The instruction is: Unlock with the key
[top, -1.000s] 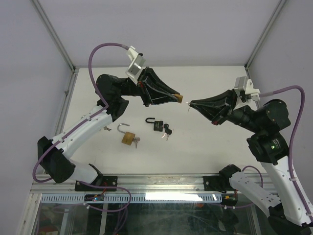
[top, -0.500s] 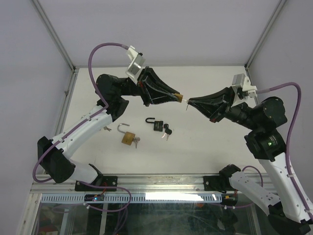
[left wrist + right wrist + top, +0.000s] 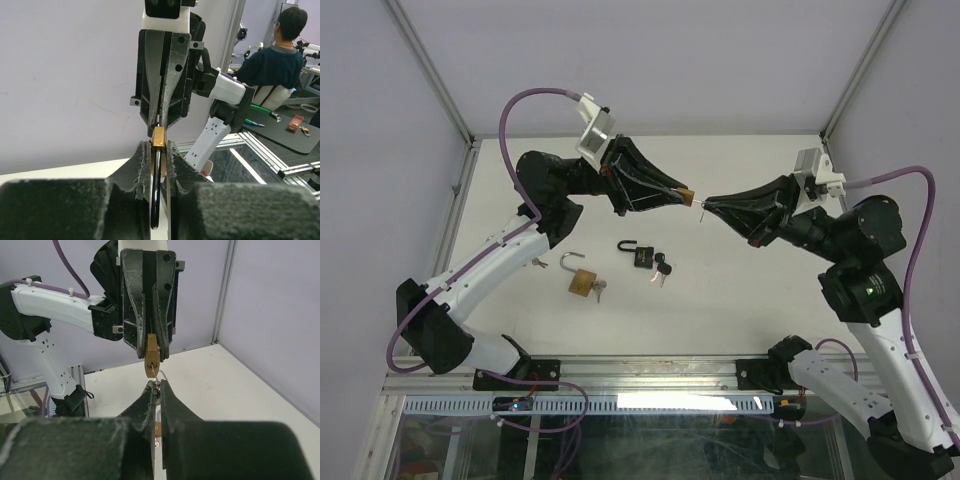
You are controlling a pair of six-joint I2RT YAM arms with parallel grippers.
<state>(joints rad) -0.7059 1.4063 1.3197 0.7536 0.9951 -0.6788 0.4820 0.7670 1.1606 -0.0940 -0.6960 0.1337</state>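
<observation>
Lying on white table point(image 3: 740, 300), brass padlock point(image 3: 582, 283), lilac walls point(image 3: 650, 60) behind

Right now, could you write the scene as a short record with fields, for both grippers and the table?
left gripper: shut on small brass padlock, held in the air
right gripper: shut on small metal key, tip at that padlock's keyhole end
key inserted: cannot tell
white table: second brass padlock and black padlock, both shackles open
</observation>
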